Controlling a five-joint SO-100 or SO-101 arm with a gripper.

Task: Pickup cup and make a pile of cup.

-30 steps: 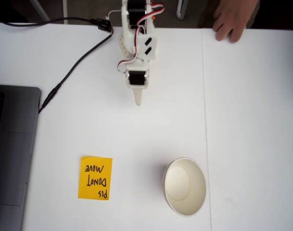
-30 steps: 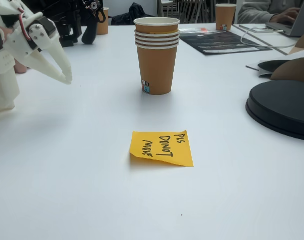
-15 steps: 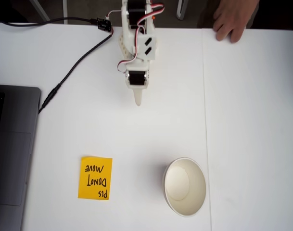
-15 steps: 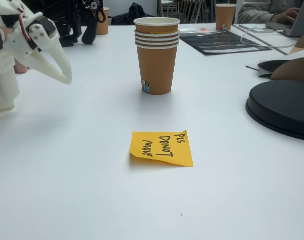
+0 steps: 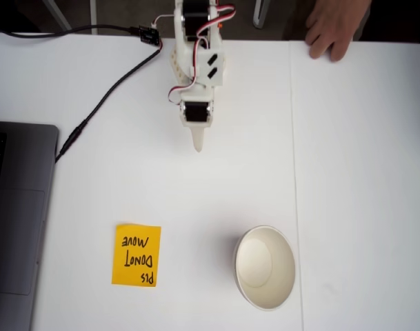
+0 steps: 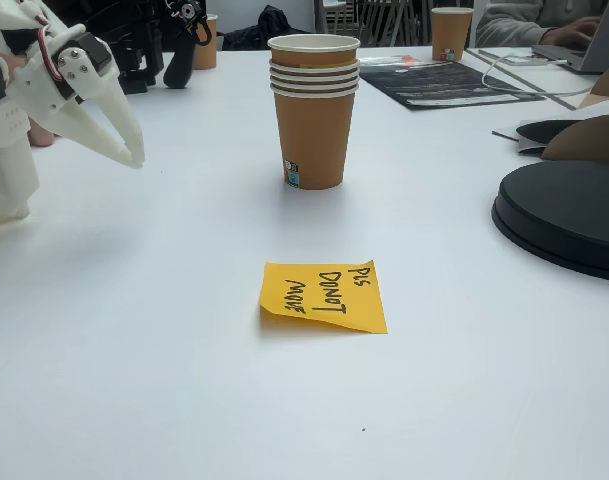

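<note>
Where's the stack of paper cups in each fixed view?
Top-down fixed view: the stack of nested paper cups reads as one cream-lined cup, lower centre-right.
Table-level fixed view: the stack, brown-walled, stands upright at upper centre.
Shared landmark: the yellow "PLS DONOT MOVE" sticky note, apart from the stack.

Light: bright, even, diffuse from overhead.
Shadows: faint, soft on the surface (image 6: 184,400).
Focus: both fixed views sharp; far background slightly soft.

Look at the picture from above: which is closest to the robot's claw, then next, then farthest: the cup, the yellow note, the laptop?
From the gripper, in the fixed view from above:
1. Yellow note, below and left.
2. Cup, below and right; nearly as close as the note.
3. Laptop, far left.
</note>
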